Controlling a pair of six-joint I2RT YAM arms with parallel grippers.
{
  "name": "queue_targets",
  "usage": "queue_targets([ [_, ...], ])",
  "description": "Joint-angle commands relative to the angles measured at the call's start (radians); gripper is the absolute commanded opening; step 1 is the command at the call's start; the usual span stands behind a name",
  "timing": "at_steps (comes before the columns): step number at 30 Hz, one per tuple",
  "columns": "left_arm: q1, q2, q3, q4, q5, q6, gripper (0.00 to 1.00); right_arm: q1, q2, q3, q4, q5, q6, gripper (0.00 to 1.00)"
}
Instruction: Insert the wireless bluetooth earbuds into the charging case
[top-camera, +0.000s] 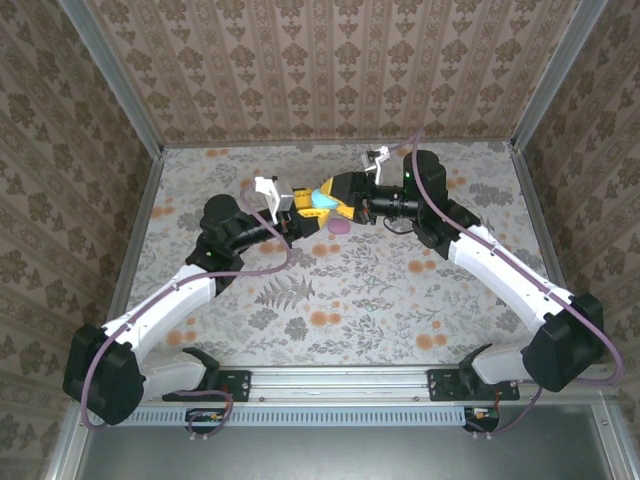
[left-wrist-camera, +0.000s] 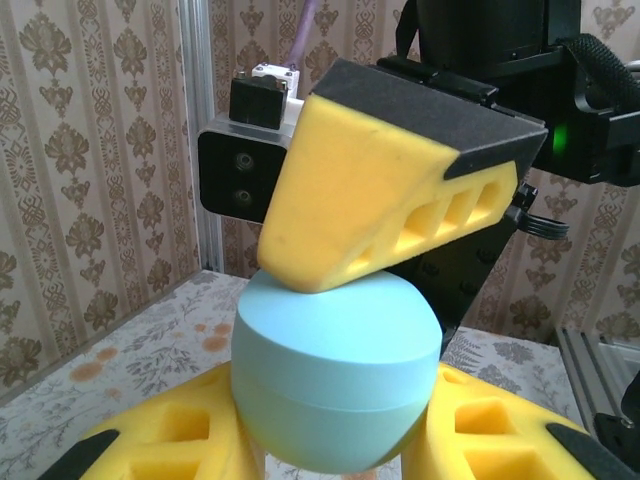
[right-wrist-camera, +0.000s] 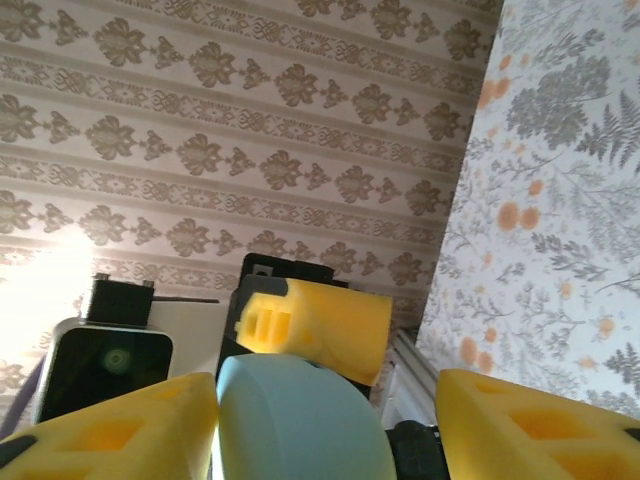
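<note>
We see a robot lab cell: wallpapered panels (top-camera: 330, 70) at twelve o'clock, aluminium posts (top-camera: 113, 75), floral mat (top-camera: 380, 300), mounting rail (top-camera: 340, 378) at six o'clock.

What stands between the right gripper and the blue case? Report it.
Nothing visible. The right gripper is open around the blue case, one yellow finger against its top, while the left gripper clamps its lower half. The lid looks shut, though, so that bars the way inside.
</note>
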Motion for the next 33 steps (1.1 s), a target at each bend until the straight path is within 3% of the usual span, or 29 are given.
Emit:
queue_targets([
  [1, 0.004, 0.003, 0.015, 0.073, -0.004, -0.031, 0.29, -0.006, -0.002, -0.018, 0.088, -0.058, 0.053, 0.56],
  [10, 0.007, 0.004, 0.021, 0.044, -0.018, -0.016, 0.30, -0.023, -0.016, -0.043, 0.088, -0.048, 0.053, 0.32],
  [15, 0.008, 0.007, 0.032, -0.024, -0.040, 0.024, 0.37, -0.032, -0.043, -0.082, 0.104, 0.014, 0.043, 0.24],
  [17, 0.009, 0.009, 0.037, -0.061, -0.042, 0.044, 0.46, -0.034, -0.053, -0.104, 0.129, 0.050, 0.042, 0.23],
  [21, 0.009, -0.001, 0.024, -0.117, -0.073, 0.075, 0.77, -0.040, -0.072, -0.155, 0.148, 0.164, 0.015, 0.23],
  [23, 0.011, -0.013, 0.010, -0.139, -0.100, 0.083, 0.84, -0.050, -0.077, -0.187, 0.149, 0.225, -0.002, 0.23],
  [28, 0.017, -0.061, -0.039, -0.165, -0.216, 0.081, 1.00, -0.107, -0.047, -0.300, 0.106, 0.403, -0.023, 0.23],
  [33, 0.037, -0.106, -0.048, -0.241, -0.296, 0.080, 1.00, -0.134, 0.088, -0.333, 0.081, 0.465, -0.095, 0.22],
])
